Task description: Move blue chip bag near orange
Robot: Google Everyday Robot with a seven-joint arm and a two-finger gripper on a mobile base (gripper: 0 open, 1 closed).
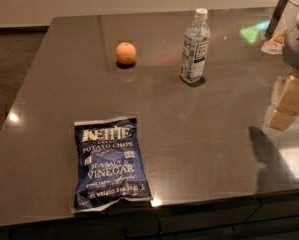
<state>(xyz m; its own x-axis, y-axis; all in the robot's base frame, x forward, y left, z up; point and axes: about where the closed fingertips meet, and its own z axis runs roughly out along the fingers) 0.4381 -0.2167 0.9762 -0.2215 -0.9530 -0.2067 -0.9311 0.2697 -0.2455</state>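
The blue chip bag lies flat near the front edge of the dark table, with its white Kettle lettering facing up. The orange sits left of centre on the table's far half, well beyond the bag. My gripper hangs at the right edge of the view above the table's right side, far to the right of the bag and touching neither the bag nor the orange.
A clear plastic water bottle with a white cap stands upright to the right of the orange. The arm's grey-white body fills the top right corner. The table's front edge runs just below the bag.
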